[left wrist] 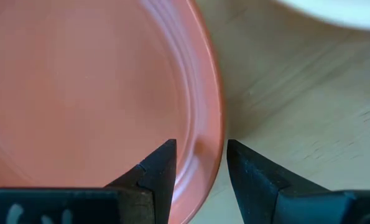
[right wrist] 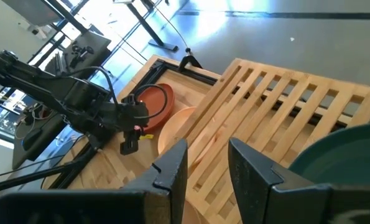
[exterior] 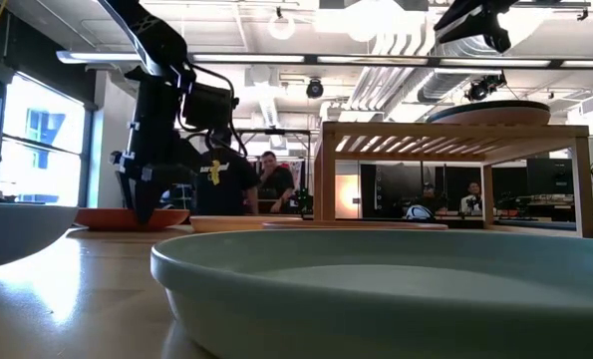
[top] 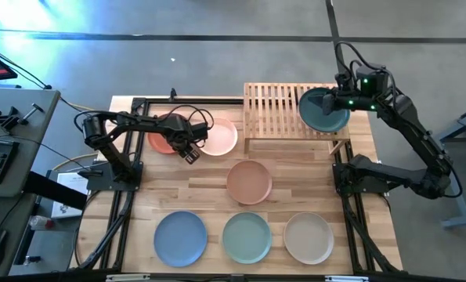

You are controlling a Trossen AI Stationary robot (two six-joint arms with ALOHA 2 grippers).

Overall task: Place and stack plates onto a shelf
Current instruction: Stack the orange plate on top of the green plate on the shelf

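The left gripper (top: pixel 192 154) is down at the near edge of the rust red plate (top: pixel 164 133), which lies flat on the bench (top: pixel 209 196) just beside the pale pink plate (top: pixel 220 135). In the left wrist view its fingers (left wrist: pixel 153 174) stand partly open, one over the inside of the plate and one outside, so the rim (left wrist: pixel 206 134) passes between them. They do not press it yet, as far as I can see.

The right gripper (right wrist: pixel 206 168) is above the shelf (top: pixel 276 110), close to the dark teal plate (top: pixel 324 108), which already rests on the right part of the slats. Its fingers are apart and hold nothing; the teal plate (right wrist: pixel 337 162) lies to one side of them.

Four more plates wait on the bench: the salmon plate (top: pixel 249 181) in the middle, and the light blue plate (top: pixel 180 238), the mint plate (top: pixel 247 236) and the beige plate (top: pixel 308 237) in a row at the near edge. I cannot find a tan one.

I judge that the task is in an early part: one plate is on the shelf, and the step in hand is the grasp of the rust red plate. The next move calls for closing on the rim firmly, then lifting without a tilt, because a thin rim can slip. The pink plate is very near, so the lift should go straight up before moving to the shelf.
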